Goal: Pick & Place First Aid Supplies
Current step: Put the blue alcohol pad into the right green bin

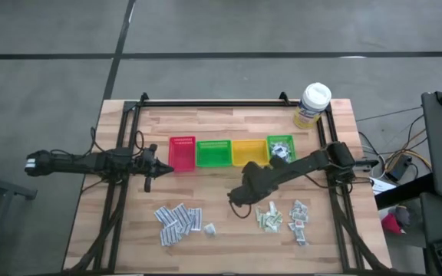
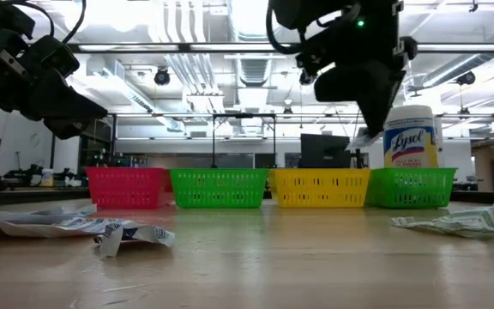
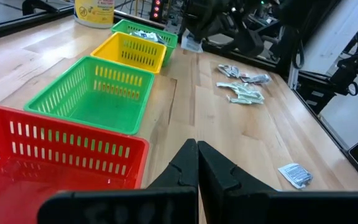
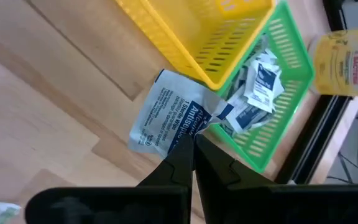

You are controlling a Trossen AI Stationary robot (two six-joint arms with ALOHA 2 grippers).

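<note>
Right claw [image 4: 191,144]: fingers pinched shut on white-blue antiseptic wipe sachet [image 4: 166,112], sachet hanging just ahead of tips. Far green bin [image 4: 272,99] lies just beyond claw, already holding similar sachets. Step: carry sachet fully over bin rim, clear of yellow bin [image 4: 191,31] beside it, release low so flat sachet does not drift out. Left claw [image 3: 197,168]: shut, empty, waiting beside red bin [image 3: 55,149]. Wooden counter [image 1: 221,230]: loose sachet piles in front of bins. Open workshop behind, ceiling lights.

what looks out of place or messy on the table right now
Nothing looks damaged. The sachets lie in loose, unsorted heaps and in front of the bins, and the right hand pinches one white-blue sachet near the far green bin.
</note>
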